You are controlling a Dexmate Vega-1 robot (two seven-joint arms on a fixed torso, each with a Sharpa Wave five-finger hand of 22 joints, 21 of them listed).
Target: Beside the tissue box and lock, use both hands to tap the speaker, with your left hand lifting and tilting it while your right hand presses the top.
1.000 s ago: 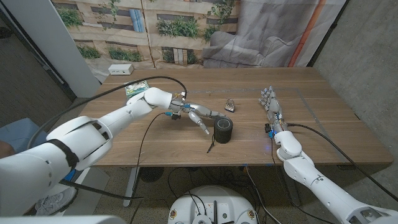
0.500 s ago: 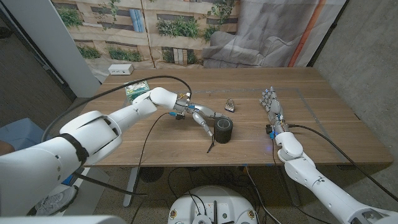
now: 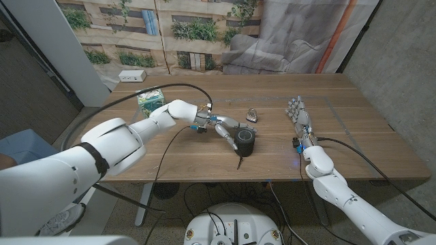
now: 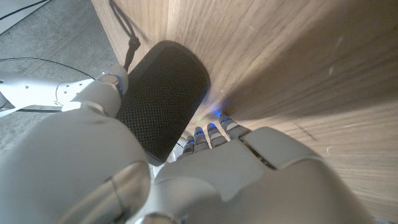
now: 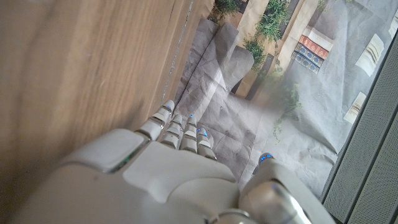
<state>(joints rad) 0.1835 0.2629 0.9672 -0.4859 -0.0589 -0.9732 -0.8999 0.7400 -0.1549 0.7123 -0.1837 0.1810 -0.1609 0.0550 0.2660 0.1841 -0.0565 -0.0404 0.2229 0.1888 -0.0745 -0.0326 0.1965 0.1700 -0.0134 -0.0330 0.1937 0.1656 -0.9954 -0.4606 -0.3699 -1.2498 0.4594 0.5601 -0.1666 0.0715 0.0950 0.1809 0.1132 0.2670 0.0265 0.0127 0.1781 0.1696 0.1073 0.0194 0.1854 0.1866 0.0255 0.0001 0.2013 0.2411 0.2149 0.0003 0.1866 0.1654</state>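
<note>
Your speaker (image 3: 244, 141), a dark mesh cylinder, stands upright just right of frame centre in the head view, on the wooden surface (image 3: 354, 146); its cord trails toward the lower edge; the lock (image 3: 251, 116) lies just above it in the frame, and the tissue box (image 3: 150, 99) sits well apart at upper left.

Your left hand (image 3: 225, 128) is against the speaker's left side; the left wrist view shows the fingers (image 4: 211, 132) reaching past the mesh body with the thumb on the opposite flank; they have not yet closed into a firm grip; judged as at contact, not yet lifted.

Your right hand (image 3: 298, 116) waits at centre right, well apart from the speaker, fingers straight and spread, holding nothing.

Step in hand, as judged: secure the left grasp; wrap low on the body so the top face stays clear; close until the mesh stops slipping; lift only slightly, then tilt the top toward the right of the frame; bring the right hand across above the lock, not through it; press the top lightly, since a hard press could lever the speaker out of the left fingers; mind the cord.
</note>
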